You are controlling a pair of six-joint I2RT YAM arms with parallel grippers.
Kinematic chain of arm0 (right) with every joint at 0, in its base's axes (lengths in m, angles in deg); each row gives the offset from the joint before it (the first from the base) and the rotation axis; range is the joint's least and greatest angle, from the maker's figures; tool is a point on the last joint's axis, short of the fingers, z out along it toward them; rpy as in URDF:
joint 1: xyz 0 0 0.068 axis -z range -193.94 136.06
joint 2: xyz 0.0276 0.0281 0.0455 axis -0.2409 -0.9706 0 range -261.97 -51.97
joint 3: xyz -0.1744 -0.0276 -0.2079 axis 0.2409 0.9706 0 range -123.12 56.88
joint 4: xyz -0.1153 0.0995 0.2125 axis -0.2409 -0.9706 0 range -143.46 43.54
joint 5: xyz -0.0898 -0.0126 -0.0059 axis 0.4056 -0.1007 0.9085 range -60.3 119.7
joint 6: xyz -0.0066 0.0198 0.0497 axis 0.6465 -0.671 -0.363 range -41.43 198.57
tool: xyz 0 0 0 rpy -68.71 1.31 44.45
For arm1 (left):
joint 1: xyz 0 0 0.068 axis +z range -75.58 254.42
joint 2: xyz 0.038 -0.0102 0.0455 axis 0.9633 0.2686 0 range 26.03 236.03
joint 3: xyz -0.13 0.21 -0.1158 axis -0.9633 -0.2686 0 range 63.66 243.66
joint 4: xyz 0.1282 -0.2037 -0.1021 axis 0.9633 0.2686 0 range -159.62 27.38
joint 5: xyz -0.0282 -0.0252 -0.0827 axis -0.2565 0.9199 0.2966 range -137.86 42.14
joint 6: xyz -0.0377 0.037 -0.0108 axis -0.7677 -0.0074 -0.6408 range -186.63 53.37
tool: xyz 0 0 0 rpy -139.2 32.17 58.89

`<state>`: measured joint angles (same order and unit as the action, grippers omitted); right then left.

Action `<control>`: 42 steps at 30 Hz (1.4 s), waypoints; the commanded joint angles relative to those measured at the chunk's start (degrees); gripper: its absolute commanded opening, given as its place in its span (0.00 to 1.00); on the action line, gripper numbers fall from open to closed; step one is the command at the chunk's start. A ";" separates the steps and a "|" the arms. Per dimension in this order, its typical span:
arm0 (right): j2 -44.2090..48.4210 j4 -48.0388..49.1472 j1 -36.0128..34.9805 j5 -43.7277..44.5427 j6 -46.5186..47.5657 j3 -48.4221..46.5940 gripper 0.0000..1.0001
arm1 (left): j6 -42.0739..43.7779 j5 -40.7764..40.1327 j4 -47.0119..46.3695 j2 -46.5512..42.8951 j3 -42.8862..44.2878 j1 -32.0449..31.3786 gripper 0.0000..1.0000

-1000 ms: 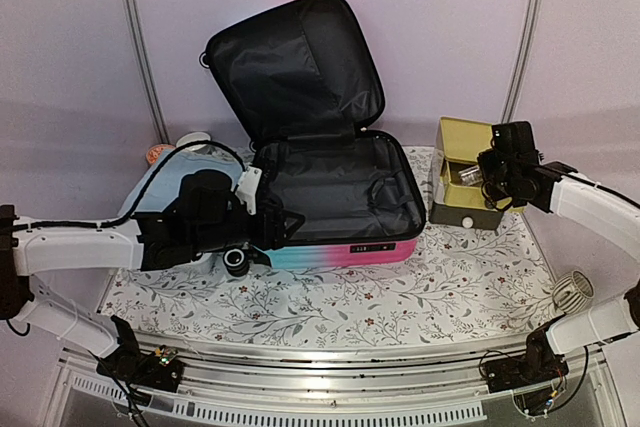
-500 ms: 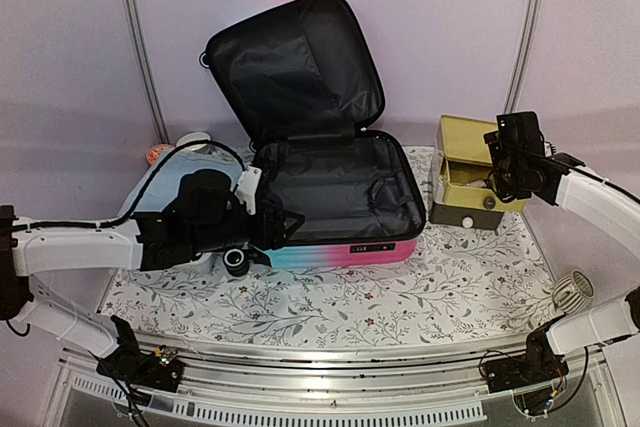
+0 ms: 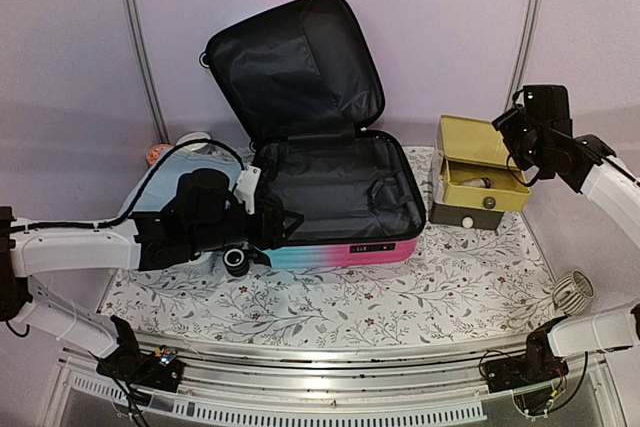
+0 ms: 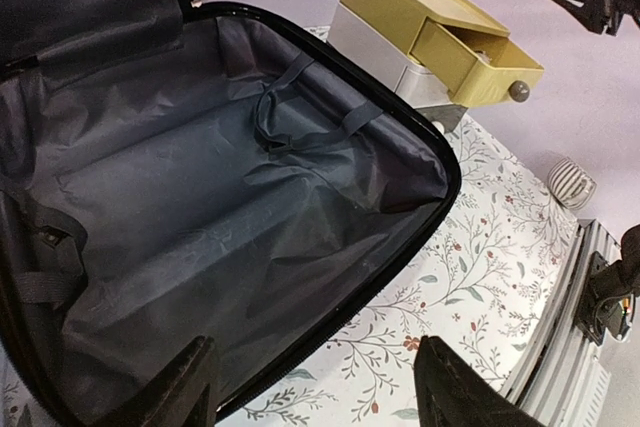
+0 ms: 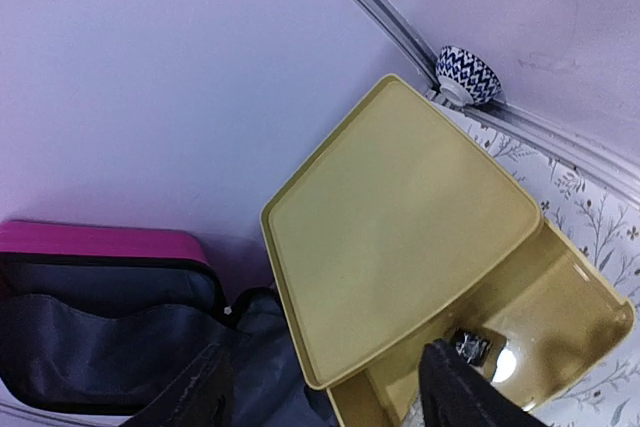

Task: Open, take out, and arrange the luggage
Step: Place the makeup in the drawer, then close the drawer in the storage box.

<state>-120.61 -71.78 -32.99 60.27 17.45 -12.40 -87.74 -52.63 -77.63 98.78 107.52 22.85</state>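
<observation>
Toward the far edge of the surface (image 3: 400,292), about mid-width: the luggage (image 3: 340,247), lying flat, lid (image 3: 295,67) swung up and leaning back toward the wall. Black lining throughout, straps loose across the lower half, nothing else to be made out inside. Pink-to-turquoise shell showing along the near side.

At the luggage's near-left corner: left pincer (image 4: 318,392), released, fingers spread wide astride the shell's black rim, one over the lining, the other over the flowered cloth. Whether either touches the rim: cannot tell.

Just beside the luggage on its right, near the far-right corner of the surface: yellow-topped drawer box (image 3: 470,142), top drawer (image 3: 495,195) pulled out, a small item (image 3: 478,183) lying in it.

Above the box and toward the right edge, clear of it: right pincer (image 5: 330,397), released, fingers apart, grasping nothing.

At the right edge of the surface, well apart from the box: small patterned bowl (image 3: 572,292), dark zigzag on white.
</observation>
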 commanded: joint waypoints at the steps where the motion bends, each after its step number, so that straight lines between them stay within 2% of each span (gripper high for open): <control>1: 7.73 -8.03 0.23 -6.23 14.02 1.48 0.45 | 0.65 0.87 0.60 -0.92 1.08 0.64 0.68; 4: 13.02 -11.54 0.33 -7.13 15.20 6.33 0.06 | 0.62 0.75 0.20 0.29 1.17 0.64 0.68; 5: 14.45 -12.09 0.31 -7.95 15.54 7.82 0.03 | 0.62 0.86 0.11 0.77 1.46 0.64 0.68; 8: 15.85 -12.62 0.38 -10.02 16.48 12.38 0.02 | 0.56 1.66 -0.43 1.99 2.08 0.61 0.68; 13: 13.05 -11.64 1.27 -9.81 14.83 17.37 0.02 | 0.07 2.78 -0.78 2.17 1.82 0.65 0.68; 20: 6.69 -1.44 8.02 -13.00 13.98 21.83 0.02 | -0.38 2.16 -0.54 0.62 0.41 0.64 0.68; 26: 0.52 7.99 9.09 -16.31 15.45 19.95 0.02 | -0.62 2.13 -1.16 0.68 -0.03 0.67 0.68; 33: -7.44 12.14 10.34 -17.38 16.09 15.28 0.02 | -0.81 1.99 -1.66 2.68 0.98 0.66 0.68; 42: -12.62 15.82 10.96 -17.59 16.97 13.68 0.02 | -0.87 1.86 -2.58 3.10 0.18 0.65 0.68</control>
<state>-131.71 -60.06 -22.63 43.20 33.38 3.29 -88.33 -50.69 -78.66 101.20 107.96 22.85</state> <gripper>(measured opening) 0.026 0.679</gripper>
